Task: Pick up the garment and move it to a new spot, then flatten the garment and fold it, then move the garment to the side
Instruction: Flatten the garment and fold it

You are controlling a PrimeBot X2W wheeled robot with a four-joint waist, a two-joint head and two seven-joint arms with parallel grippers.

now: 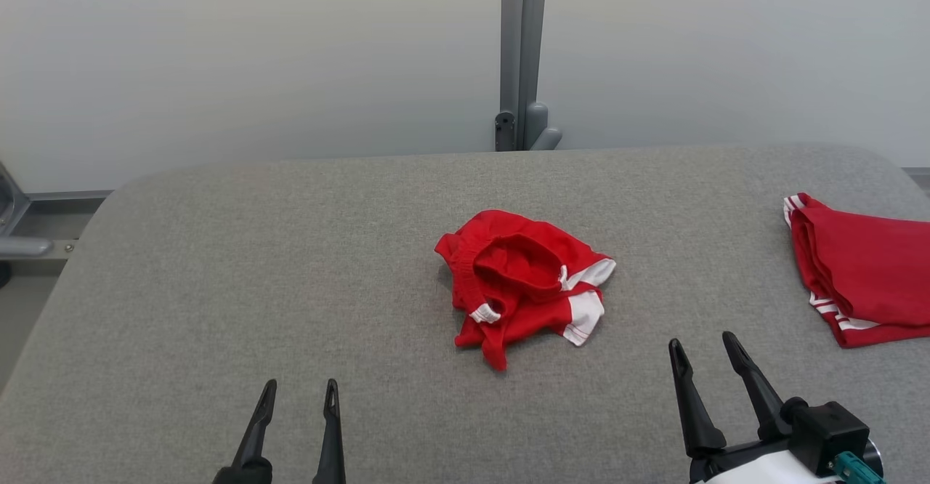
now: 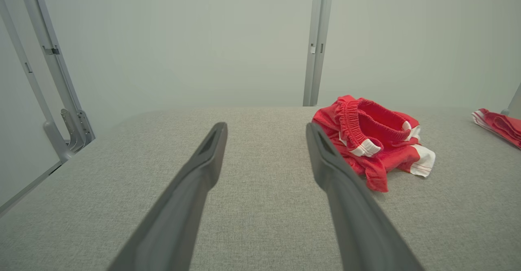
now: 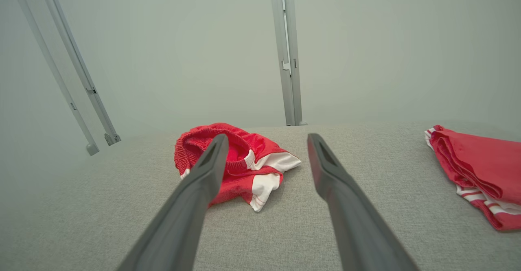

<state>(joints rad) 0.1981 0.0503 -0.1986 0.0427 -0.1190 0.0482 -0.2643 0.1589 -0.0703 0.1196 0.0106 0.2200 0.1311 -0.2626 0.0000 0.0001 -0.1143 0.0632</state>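
Garment point(image 1: 523, 280) crumpled, left end effector point(image 1: 302, 386) and right end effector point(image 1: 702, 340) released, pointing forward, right seemingly tilted

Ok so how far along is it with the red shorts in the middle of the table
Barely begun. Done: nothing; the crumpled red shorts lie heaped on the table, and a folded red garment sits at its right edge. In hand: nothing; the left gripper and right gripper are open, short of the shorts. Left: pick up, move, flatten, fold, set aside.
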